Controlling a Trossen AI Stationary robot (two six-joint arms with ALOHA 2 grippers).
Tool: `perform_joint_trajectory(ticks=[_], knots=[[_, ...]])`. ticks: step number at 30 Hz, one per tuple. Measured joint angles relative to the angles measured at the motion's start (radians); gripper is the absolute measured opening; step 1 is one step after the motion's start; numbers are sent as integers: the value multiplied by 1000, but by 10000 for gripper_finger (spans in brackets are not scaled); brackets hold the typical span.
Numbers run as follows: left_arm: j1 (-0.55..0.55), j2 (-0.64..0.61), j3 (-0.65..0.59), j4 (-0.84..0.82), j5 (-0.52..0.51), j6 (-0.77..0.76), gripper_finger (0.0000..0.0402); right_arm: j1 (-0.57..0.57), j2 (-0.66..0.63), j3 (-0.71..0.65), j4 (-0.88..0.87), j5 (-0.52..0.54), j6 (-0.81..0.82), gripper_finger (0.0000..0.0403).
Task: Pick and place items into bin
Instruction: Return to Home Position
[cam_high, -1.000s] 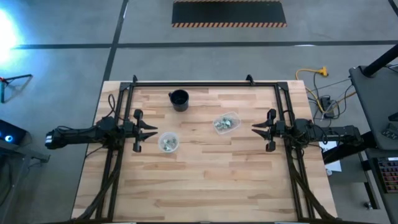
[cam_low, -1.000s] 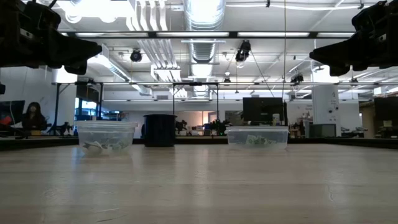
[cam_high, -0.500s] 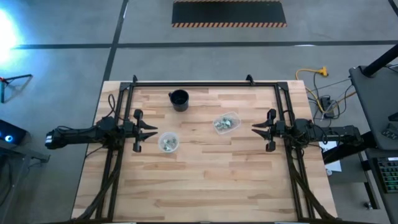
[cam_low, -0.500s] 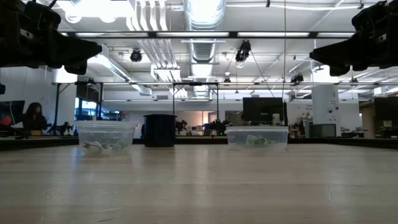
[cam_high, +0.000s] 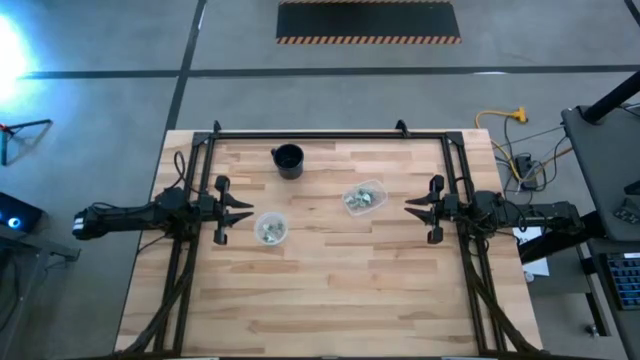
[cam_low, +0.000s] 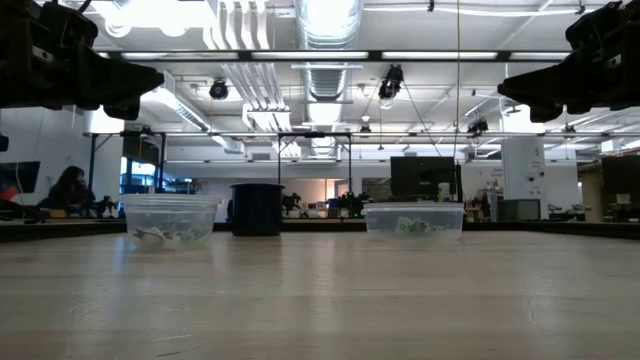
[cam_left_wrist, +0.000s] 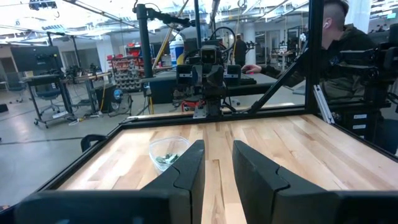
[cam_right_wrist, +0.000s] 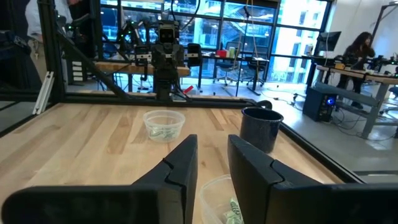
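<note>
Two clear cups stand on their bases on the wooden table, one (cam_high: 271, 228) toward the left and one (cam_high: 365, 197) toward the right. Both hold tiny pale green-and-silvery items (cam_right_wrist: 233, 211). A black cup (cam_high: 288, 160) stands near the far edge. My left gripper (cam_high: 245, 212) hovers level at the left side, just beside the left clear cup, open and holding nothing. At the right side my right gripper (cam_high: 410, 208) also hovers level and open, facing the right clear cup (cam_right_wrist: 217, 196) with nothing between its fingers.
A black frame (cam_high: 330, 135) runs along the table's far edge and down both sides past the arms' bases. Bare wood (cam_high: 330, 290) fills the near half of the table. People sit and stand in the room beyond the table.
</note>
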Motion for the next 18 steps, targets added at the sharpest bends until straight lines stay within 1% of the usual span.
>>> perform_joint_trajectory(ticks=[8,18], knots=[[0,0,0,0,0,0,66,0,0,0,0,0,0,69],[0,0,0,0,0,0,66,0,0,0,0,0,0,68]])
